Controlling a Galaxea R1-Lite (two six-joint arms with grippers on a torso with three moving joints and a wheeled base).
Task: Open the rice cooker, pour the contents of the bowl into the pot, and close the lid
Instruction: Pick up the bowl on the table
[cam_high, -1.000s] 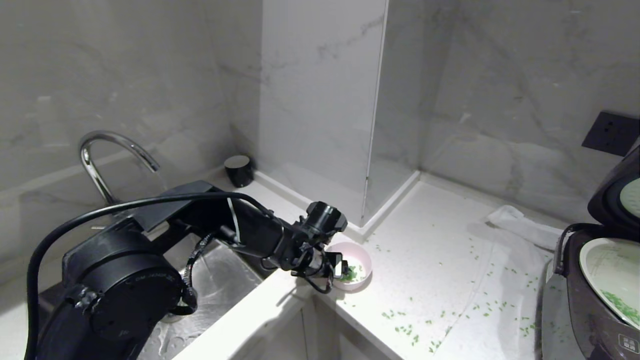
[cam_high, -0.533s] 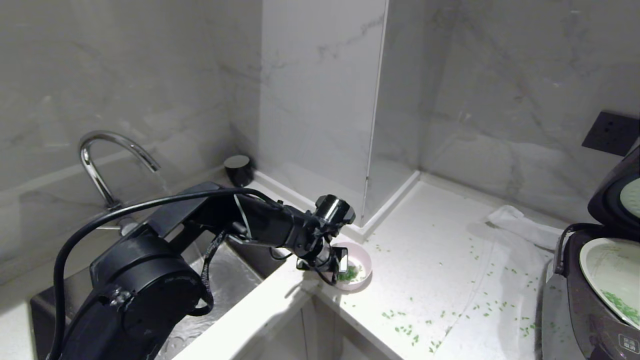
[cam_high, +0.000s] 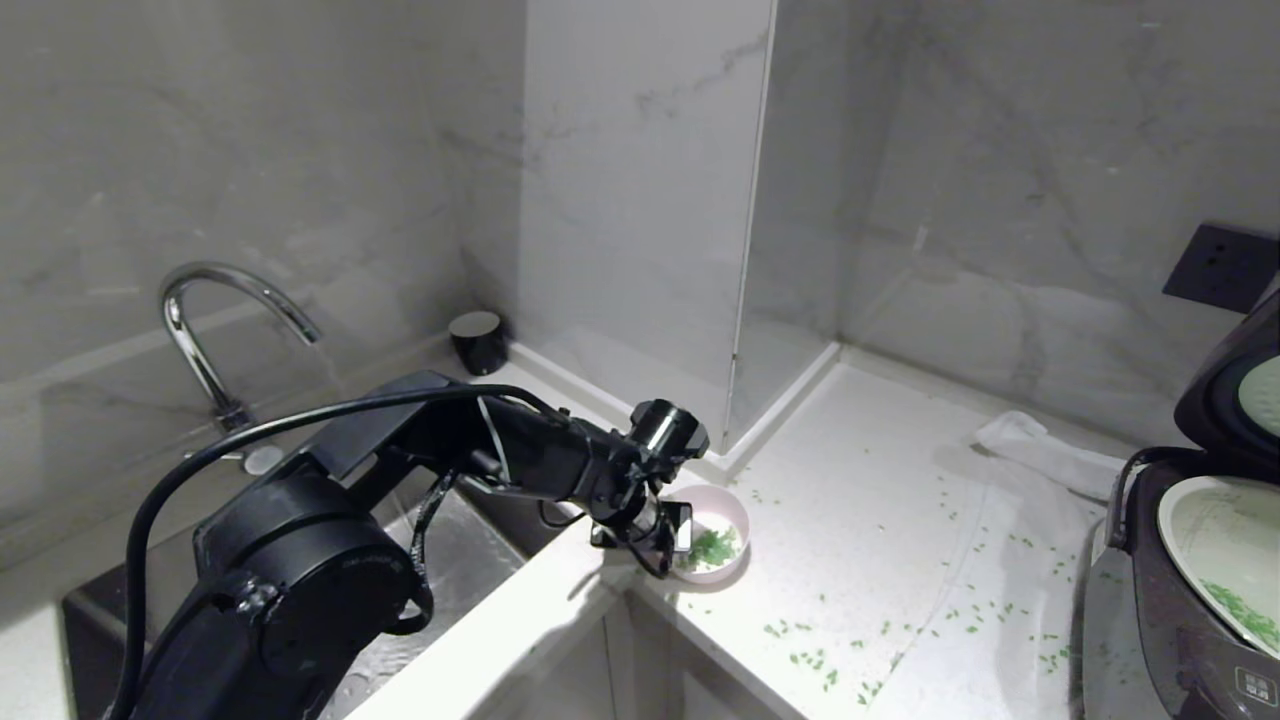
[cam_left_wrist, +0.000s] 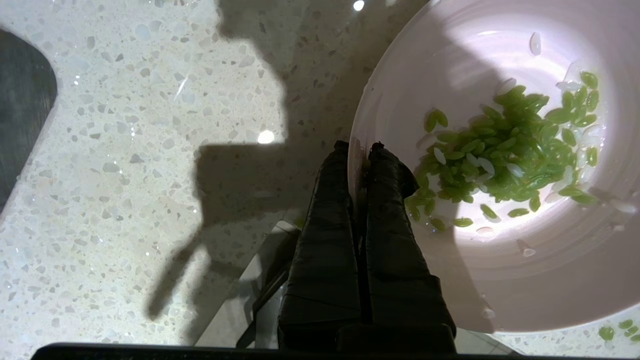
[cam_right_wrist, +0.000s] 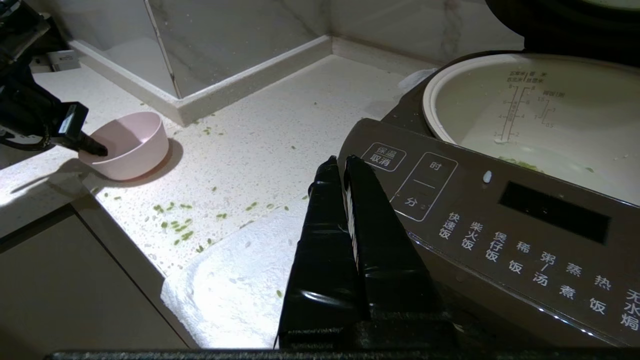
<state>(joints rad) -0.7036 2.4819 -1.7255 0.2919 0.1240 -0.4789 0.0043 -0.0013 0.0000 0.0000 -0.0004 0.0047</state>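
Since a second ago the left gripper (cam_high: 672, 530), low in the middle of the head view, has closed its open fingers onto the near rim of the bowl (cam_high: 722, 515), one inside and one outside. Green grains (cam_left_wrist: 505, 145) lie in the bowl on the counter (cam_high: 880, 560). At the right edge the rice cooker (cam_high: 1180, 610) stands with lid (cam_high: 1225, 385) raised, pot (cam_high: 1215, 540) exposed, and the right gripper (cam_right_wrist: 340, 162), fingers pressed together and empty, hangs before its panel.

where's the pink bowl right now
In the head view the small round pale pink bowl sits on the white speckled counter near the sink corner, its rim pinched by the left gripper.
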